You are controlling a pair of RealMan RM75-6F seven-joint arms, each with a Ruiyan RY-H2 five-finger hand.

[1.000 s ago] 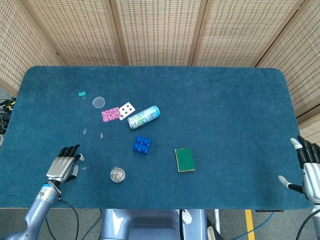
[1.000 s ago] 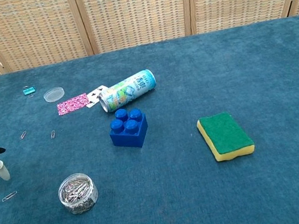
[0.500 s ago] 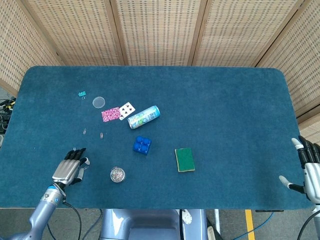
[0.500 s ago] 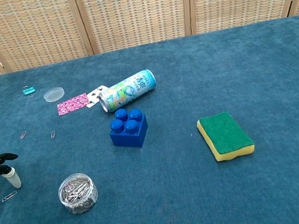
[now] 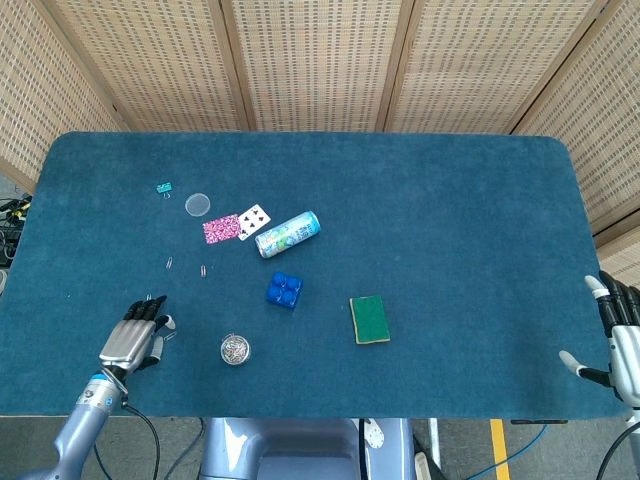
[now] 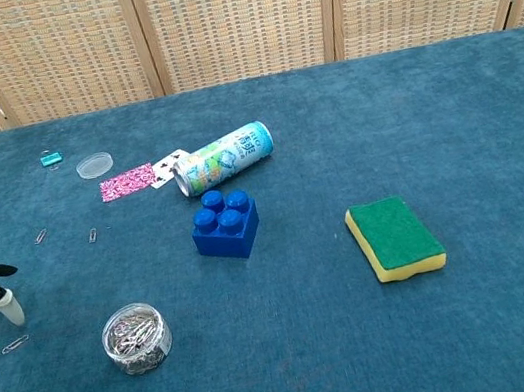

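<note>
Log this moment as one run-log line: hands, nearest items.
left hand: open, holds nothing, over loose paper clip | paper-clip tub: beside it, apart | right hand: open, at table edge

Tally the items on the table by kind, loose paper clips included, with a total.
Can: 1
Building block: 1
Sponge: 1
Playing cards: 2
Clip tub: 1
Clear lid: 1
Binder clip: 1
Loose paper clips: 3
Total: 11

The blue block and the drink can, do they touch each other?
Apart. The chest view shows a strip of table cloth between the blue block and the drink can.
</note>
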